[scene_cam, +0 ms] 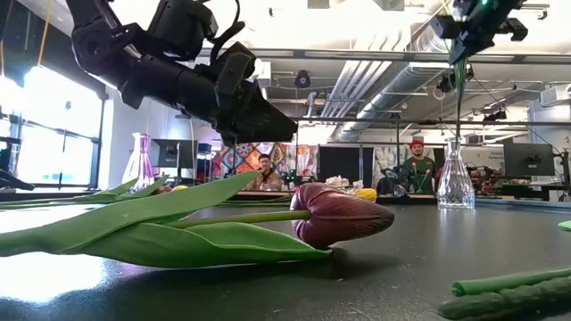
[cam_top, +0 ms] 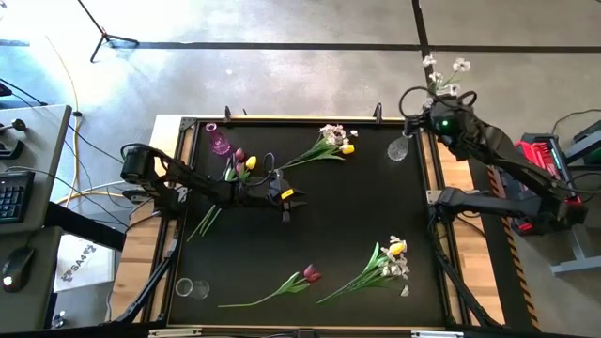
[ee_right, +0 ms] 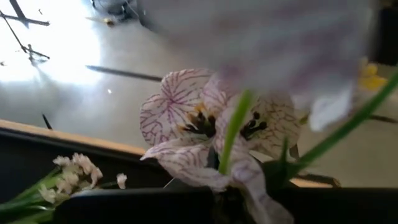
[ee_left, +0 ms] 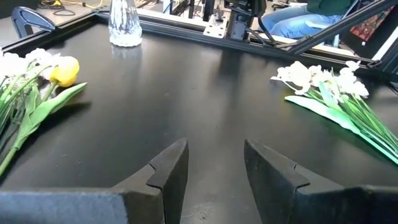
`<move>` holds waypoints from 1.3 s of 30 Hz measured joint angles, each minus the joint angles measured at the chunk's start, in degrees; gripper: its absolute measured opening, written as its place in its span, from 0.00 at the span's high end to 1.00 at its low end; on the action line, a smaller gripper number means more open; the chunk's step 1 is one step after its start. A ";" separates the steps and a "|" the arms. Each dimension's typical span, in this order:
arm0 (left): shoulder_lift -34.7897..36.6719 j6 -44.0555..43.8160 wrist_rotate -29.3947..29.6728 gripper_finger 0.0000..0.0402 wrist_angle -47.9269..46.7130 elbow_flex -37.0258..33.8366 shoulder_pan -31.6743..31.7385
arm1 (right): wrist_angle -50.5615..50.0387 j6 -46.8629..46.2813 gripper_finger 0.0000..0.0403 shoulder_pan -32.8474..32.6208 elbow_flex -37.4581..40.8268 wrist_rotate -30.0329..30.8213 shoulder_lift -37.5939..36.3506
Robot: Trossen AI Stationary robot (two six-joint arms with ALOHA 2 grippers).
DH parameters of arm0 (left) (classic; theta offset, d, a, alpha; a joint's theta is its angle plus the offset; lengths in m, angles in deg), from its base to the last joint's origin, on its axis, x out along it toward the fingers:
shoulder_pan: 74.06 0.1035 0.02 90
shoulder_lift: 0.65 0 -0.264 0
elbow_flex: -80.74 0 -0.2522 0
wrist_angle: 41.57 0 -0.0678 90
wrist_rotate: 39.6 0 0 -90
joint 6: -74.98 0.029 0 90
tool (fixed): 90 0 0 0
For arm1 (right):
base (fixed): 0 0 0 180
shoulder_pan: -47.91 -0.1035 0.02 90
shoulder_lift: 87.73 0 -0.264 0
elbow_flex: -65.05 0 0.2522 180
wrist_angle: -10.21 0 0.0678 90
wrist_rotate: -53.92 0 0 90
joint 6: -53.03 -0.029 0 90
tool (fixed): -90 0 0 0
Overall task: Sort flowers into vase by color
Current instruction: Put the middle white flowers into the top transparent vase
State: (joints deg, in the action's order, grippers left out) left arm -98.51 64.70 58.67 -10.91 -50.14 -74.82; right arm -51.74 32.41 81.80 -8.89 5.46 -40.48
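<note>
My right gripper (cam_top: 436,105) is raised over the table's far right corner, shut on a spray of pale pink-white blossoms (cam_top: 447,75). Its green stem (scene_cam: 459,98) hangs down toward the clear vase (scene_cam: 455,183). My left gripper (ee_left: 214,163) is open and hovers above bare table left of centre (cam_top: 288,202), touching nothing. A pink vase (cam_top: 219,141) stands at the far left beside a red and a yellow tulip (cam_top: 244,162). A mixed bunch (cam_top: 331,141) lies at far centre, another (cam_top: 390,261) near right, and a dark red tulip (scene_cam: 339,214) lies at near centre. My right gripper holds the pale spray by its green stem (ee_right: 231,134), just below the veined blossoms (ee_right: 205,118). Its fingers are hidden behind the flowers in the wrist view. The spray is lifted clear, blossoms above the gripper and the stem hanging straight down below it, over the clear vase.
A second clear glass (cam_top: 192,288) sits in the near left corner. The table has a raised frame (cam_top: 282,119) around it. People sit in the room beyond the far edge (scene_cam: 417,165). Open black surface lies in the middle of the table (cam_top: 347,211).
</note>
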 joint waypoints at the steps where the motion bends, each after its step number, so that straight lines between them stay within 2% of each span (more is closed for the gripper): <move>1: 0.00 0.00 0.02 0.65 0.02 0.00 0.00 | 0.00 -0.43 1.00 0.00 0.86 -0.01 0.06; 8: 0.00 -0.03 1.11 0.65 0.02 0.00 0.04 | 1.28 -4.92 1.00 0.00 5.29 0.06 1.52; 11: 0.00 -0.15 1.11 0.65 0.03 0.00 0.02 | 2.16 -4.92 0.96 0.00 5.49 -0.01 2.66; 18: 0.00 -0.20 1.31 0.65 -0.04 0.00 0.02 | 2.43 -5.08 0.73 0.00 5.51 0.06 4.83; 24: 0.00 -2.38 10.92 0.65 -5.05 0.00 0.04 | 1.96 -6.61 0.55 0.00 5.15 0.29 4.80; 26: 0.00 -2.64 11.98 0.65 -6.37 0.00 0.07 | 0.78 -7.63 0.52 -0.02 4.04 0.21 4.78; 32: 0.00 -3.19 11.89 0.65 -7.75 0.00 0.00 | -3.33 -8.75 0.47 0.00 -0.48 -0.43 4.78; 39: 0.00 -3.63 12.39 0.65 -7.40 0.00 0.04 | -8.63 -10.64 0.47 0.32 -2.40 -5.99 5.26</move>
State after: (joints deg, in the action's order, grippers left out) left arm -98.51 61.07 71.06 -18.31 -50.14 -74.77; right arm -60.37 21.77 82.12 -11.29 -0.53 -35.22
